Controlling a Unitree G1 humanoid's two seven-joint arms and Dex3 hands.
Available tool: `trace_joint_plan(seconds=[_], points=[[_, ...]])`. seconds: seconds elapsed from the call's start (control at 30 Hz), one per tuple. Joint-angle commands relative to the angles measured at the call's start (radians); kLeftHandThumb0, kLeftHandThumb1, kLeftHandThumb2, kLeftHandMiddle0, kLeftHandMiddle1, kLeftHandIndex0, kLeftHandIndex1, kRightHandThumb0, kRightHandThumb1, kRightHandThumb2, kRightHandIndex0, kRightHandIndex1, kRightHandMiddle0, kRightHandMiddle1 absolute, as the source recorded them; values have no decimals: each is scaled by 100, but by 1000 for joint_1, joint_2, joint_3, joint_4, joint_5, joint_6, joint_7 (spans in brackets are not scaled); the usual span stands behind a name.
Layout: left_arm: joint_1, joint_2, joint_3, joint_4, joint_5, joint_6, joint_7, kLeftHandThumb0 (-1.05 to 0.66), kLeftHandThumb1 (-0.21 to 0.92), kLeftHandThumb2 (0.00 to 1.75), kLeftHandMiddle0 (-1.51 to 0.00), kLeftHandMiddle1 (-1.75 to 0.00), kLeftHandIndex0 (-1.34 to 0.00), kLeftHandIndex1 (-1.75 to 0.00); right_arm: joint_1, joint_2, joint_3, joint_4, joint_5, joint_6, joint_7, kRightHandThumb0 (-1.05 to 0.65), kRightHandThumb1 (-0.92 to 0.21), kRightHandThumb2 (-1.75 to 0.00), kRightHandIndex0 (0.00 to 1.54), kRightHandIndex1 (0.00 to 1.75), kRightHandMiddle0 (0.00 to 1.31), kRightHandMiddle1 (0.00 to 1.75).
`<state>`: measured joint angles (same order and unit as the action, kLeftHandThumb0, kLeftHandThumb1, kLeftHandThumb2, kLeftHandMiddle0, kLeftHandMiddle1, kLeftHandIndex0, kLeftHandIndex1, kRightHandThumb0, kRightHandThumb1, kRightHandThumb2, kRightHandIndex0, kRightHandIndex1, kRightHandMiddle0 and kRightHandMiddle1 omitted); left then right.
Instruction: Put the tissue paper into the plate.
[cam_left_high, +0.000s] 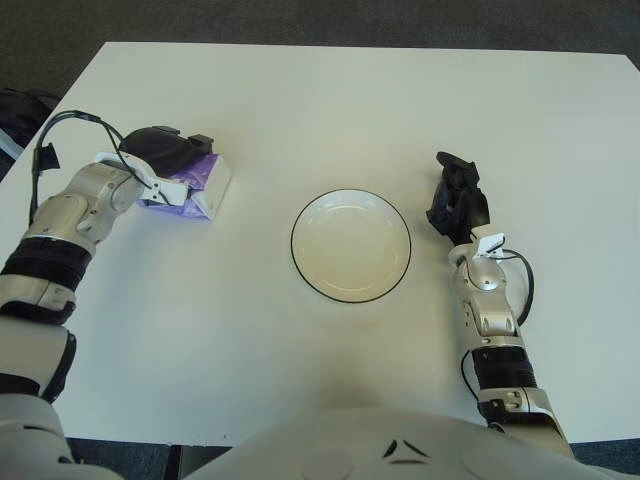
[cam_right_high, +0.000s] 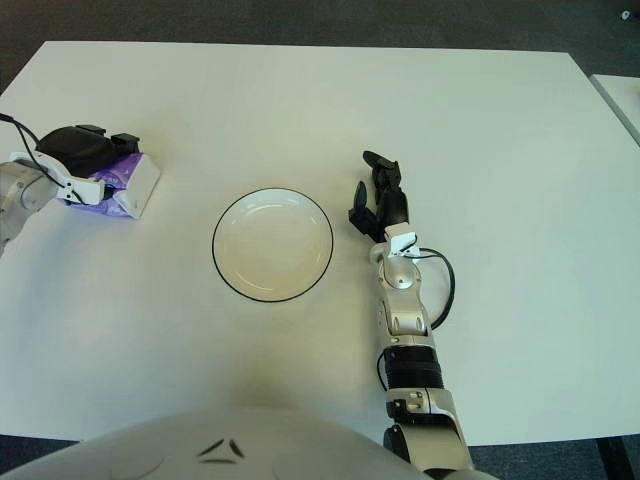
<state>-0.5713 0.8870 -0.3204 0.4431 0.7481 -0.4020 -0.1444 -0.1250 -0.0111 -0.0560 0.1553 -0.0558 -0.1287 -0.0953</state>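
Note:
A purple and white tissue pack (cam_left_high: 200, 187) lies on the white table at the left. My left hand (cam_left_high: 165, 152) is on top of it, black fingers curled over its upper side. A white plate (cam_left_high: 351, 245) with a thin dark rim sits empty in the middle of the table, to the right of the pack. My right hand (cam_left_high: 457, 195) shows to the right of the plate, fingers relaxed and holding nothing. The pack also shows in the right eye view (cam_right_high: 132, 183), with the plate (cam_right_high: 272, 244) beside it.
The white table (cam_left_high: 330, 100) fills most of the view, its far edge against dark floor. A dark object (cam_left_high: 18, 115) shows beyond the table's left edge. A cable (cam_left_high: 524, 280) loops by my right forearm.

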Motion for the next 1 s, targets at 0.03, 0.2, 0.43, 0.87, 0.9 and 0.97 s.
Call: trace_joint_plan(seconds=[0.03,0.2,0.43,0.87,0.9,0.97], points=[[21,-4,25,-33,-25,-44,27,-1,-13,174,-90,-175,-86,-153,109,3,-2,127,10,120,14,-67,-92,-93,28,29,0,81],[-2,-25,51,-91,-42,-77,59,-1,-13,175,-90,-175,-86,-154,104,1,-4,133,11,125,15,-66,-92,-93,28,29,0,80],[14,-63,106,-291,-83,-42,21,-1,-11,175,-89,-175,-81,-160,98,-1,-3,141,11,122,15,-66,-92,-93,28,29,0,79],[14,-113,160,-454,-98,-2,5,-49,27,137,-127,-175,-65,-174,89,-4,0,153,9,121,15,-66,-92,-93,28,29,0,79],[13,-117,161,-454,-96,-6,10,-49,27,137,-127,-175,-65,-175,89,-4,1,152,9,121,15,-65,-92,-93,28,29,0,79],[7,-131,161,-453,-84,-21,39,-49,27,137,-127,-175,-65,-175,89,-3,0,151,10,121,15,-65,-92,-92,28,29,0,79]])
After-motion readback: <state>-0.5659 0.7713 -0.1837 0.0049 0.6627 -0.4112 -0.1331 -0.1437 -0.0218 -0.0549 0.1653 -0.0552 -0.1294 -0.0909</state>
